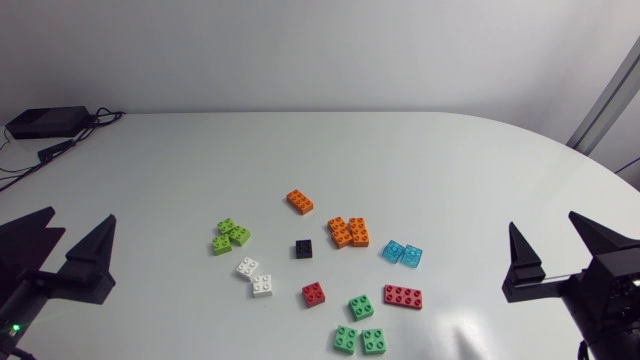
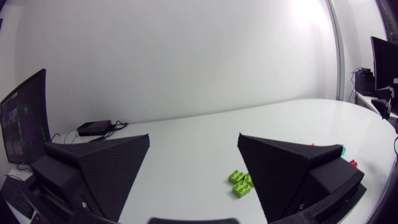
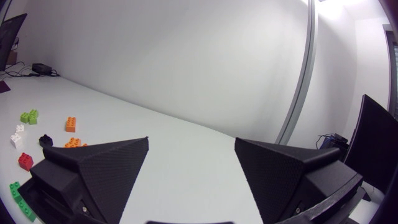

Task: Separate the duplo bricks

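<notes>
Left pincer (image 1: 80,214) and right pincer (image 1: 543,220) both gape released (nothing held), flanking scattered duplo bricks (image 1: 349,232).

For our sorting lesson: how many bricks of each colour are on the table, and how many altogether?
lime bricks: 3
orange bricks: 3
blue bricks: 2
white bricks: 2
red bricks: 2
green bricks: 3
black brick: 1
Total: 16
The seams in the orange cluster are hard to see.

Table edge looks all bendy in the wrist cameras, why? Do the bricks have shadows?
Left wrist view: the fisheye lens bends the far edge of the table; right wrist view: the same bending; head view: soft, even light, so the bricks cast only faint shadows.
</notes>
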